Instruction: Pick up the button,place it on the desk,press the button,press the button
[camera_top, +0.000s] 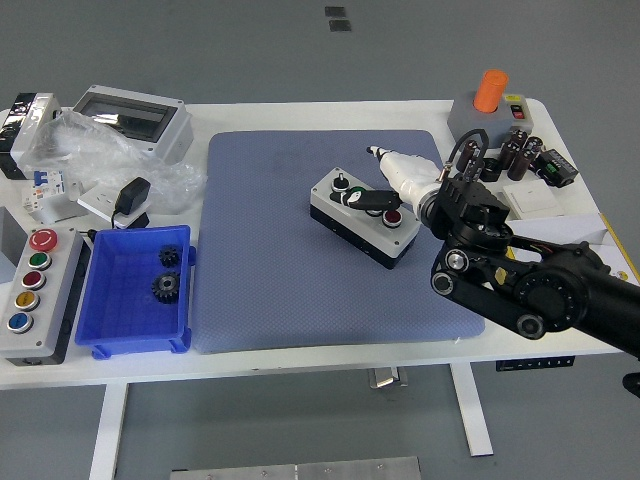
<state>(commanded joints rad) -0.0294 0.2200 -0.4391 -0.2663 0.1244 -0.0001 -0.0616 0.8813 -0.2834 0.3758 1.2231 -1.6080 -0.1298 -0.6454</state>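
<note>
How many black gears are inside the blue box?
2. One black gear sits near the back of the blue box, towards its right wall. The other gear lies just in front of it. Nothing seems hidden there.

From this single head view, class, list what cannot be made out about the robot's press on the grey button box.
- Green button on the button box: mostly covered by a finger of the right hand, so contact cannot be confirmed.
- Left hand: out of view.
- Gears in the blue tray: too small to count their teeth.
- Control panel at left: cut off by the picture's edge.
</note>
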